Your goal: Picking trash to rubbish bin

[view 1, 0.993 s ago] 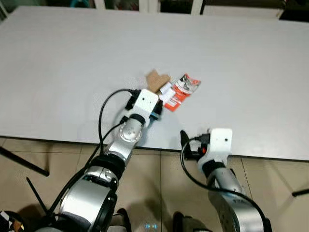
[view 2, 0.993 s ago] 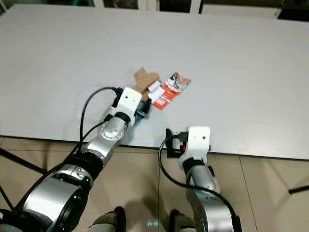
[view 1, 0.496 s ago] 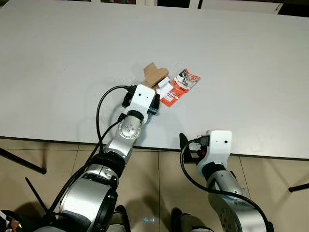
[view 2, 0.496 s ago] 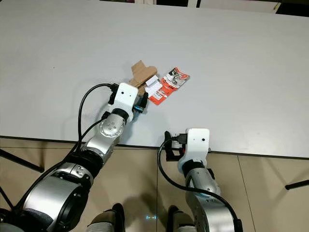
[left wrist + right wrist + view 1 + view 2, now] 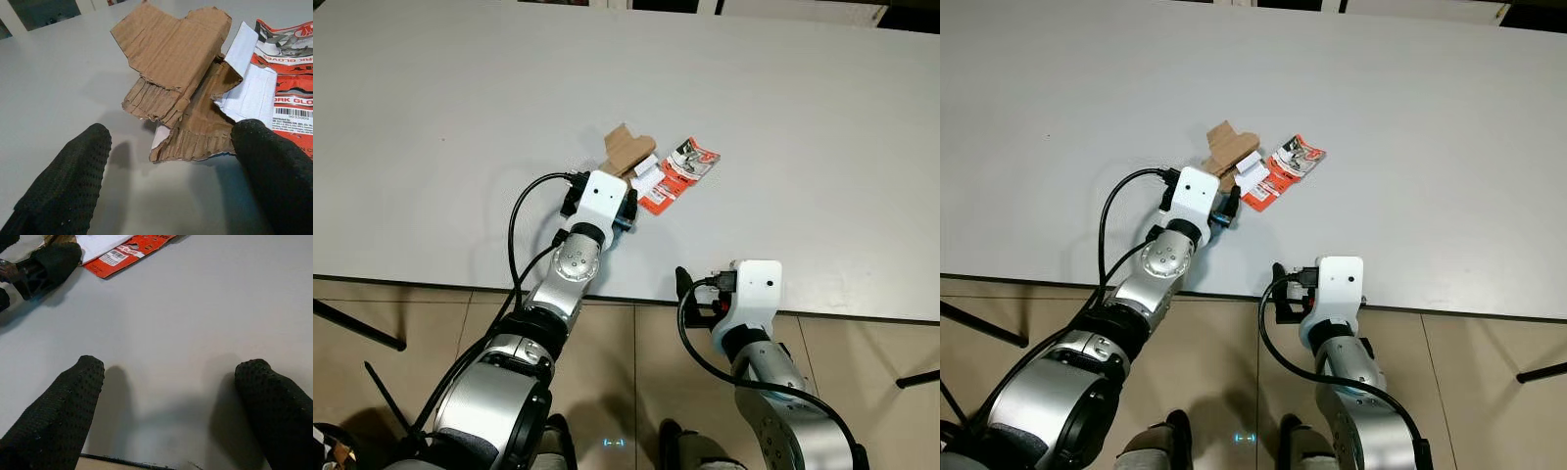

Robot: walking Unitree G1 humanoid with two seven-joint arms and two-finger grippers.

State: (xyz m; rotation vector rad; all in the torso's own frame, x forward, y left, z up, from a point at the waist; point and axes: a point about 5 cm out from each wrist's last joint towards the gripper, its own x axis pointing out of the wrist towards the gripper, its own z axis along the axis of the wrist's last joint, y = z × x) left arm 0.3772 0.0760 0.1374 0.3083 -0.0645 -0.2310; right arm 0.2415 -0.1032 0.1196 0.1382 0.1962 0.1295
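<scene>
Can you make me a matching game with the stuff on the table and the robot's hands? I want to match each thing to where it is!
Things:
1. cardboard piece
2. red packet
3. left end effector
4. right end effector

Places or states:
A. open, over bare table near its front edge
B. torn and brown, lying partly on white paper
C. open, right in front of the cardboard
D. farthest to the robot's right in the trash pile

Pairs: 1-B, 2-D, 3-C, 4-A
</scene>
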